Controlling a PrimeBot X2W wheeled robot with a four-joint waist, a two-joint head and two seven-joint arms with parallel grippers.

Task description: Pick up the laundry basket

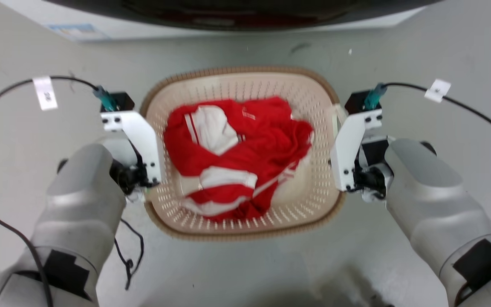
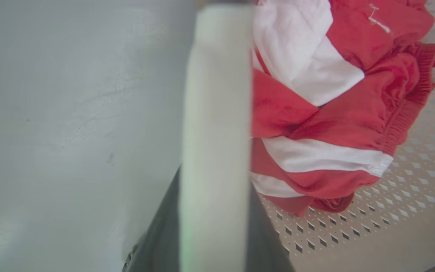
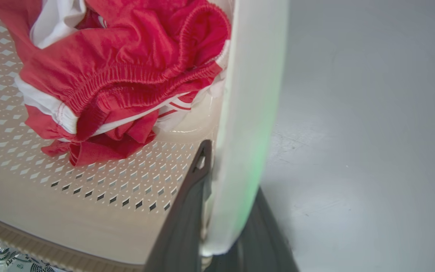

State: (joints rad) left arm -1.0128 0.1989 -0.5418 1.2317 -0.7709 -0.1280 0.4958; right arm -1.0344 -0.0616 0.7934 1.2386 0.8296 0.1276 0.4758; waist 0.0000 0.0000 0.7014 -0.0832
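The laundry basket [image 1: 237, 71], cream with perforated walls and a brown woven-look rim, sits between my two arms over the grey floor, holding red and white clothes [image 1: 245, 149]. My left gripper [image 1: 148, 181] is at its left side and my right gripper [image 1: 340, 172] at its right side. In the left wrist view the dark fingers of the left gripper [image 2: 215, 181] are shut on a white side handle [image 2: 217, 94]. In the right wrist view the right gripper [image 3: 232, 170] clamps the other white handle [image 3: 255, 75]. Whether the basket touches the floor, I cannot tell.
A white washing machine [image 1: 79, 30] with a dark door stands along the top edge, just beyond the basket. Black cables [image 1: 11, 89] loop from both wrists. Grey floor [image 1: 249, 273] lies all around.
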